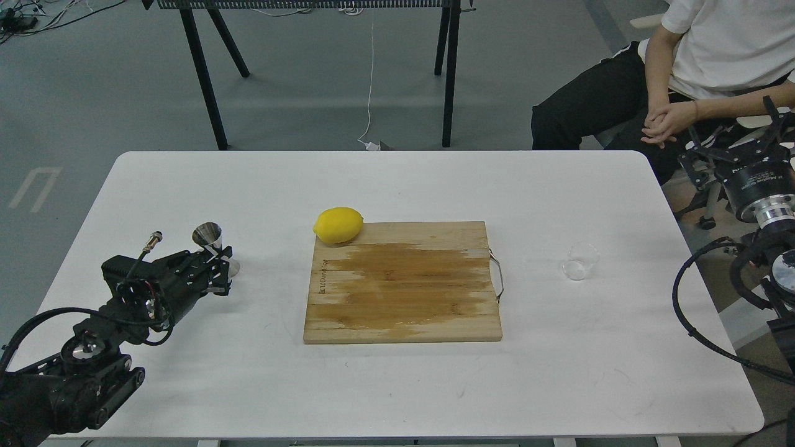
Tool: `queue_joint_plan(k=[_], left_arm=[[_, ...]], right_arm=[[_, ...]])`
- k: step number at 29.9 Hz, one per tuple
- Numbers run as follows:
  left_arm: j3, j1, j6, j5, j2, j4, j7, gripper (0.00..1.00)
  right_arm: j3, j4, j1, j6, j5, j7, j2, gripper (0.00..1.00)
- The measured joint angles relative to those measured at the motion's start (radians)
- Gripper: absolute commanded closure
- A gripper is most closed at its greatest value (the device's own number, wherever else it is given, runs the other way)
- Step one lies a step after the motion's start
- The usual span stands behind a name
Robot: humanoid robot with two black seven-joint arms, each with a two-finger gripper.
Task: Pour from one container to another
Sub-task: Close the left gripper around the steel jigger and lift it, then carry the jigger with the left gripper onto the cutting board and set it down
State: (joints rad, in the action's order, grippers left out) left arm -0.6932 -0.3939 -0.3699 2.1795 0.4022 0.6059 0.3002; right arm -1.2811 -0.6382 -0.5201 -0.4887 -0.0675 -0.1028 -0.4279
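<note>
The steel jigger (208,236) stands upright on the white table (397,385) at the left. My left gripper (225,268) is right at it, with its dark fingers on either side of the jigger's waist and foot, and a gap shows between them. The clear glass cup (580,261) stands alone on the table at the right, past the board's handle. My right gripper (726,155) hangs off the table's right edge, well away from the cup, and its dark fingers are spread wide open.
A wooden cutting board (402,285) with a wet patch and a metal handle lies mid-table, and a lemon (338,225) rests on its far left corner. A seated person (677,74) is at the far right. Black stand legs (205,81) rise behind the table.
</note>
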Motion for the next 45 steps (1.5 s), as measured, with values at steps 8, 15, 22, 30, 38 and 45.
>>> queue_joint_plan(k=[8,15,22,30,38,45], left_arm=[[-0.001,-0.002,-0.043,0.002,0.005,0.043,0.002,0.92],[-0.007,-0.019,-0.060,0.002,0.072,0.276,-0.011,0.93],[0.052,-0.037,-0.040,0.002,0.060,0.414,-0.024,0.94],[0.209,-0.145,0.016,0.002,-0.079,0.385,-0.067,0.94],[0.333,-0.196,0.041,0.002,-0.305,0.195,-0.106,0.94],[0.387,-0.218,0.042,0.002,-0.391,0.100,-0.182,0.91]], right_arm=[[-0.001,0.003,0.000,0.000,0.001,0.000,0.000,0.00],[-0.004,0.002,0.008,0.000,0.001,0.000,-0.002,0.00],[-0.005,0.001,0.018,0.000,0.000,-0.001,-0.023,0.00],[-0.008,0.001,0.036,0.000,0.000,-0.002,-0.030,0.00],[-0.010,0.000,0.041,0.000,0.000,-0.003,-0.032,0.00],[-0.010,0.002,0.048,0.000,0.000,-0.003,-0.045,0.00]])
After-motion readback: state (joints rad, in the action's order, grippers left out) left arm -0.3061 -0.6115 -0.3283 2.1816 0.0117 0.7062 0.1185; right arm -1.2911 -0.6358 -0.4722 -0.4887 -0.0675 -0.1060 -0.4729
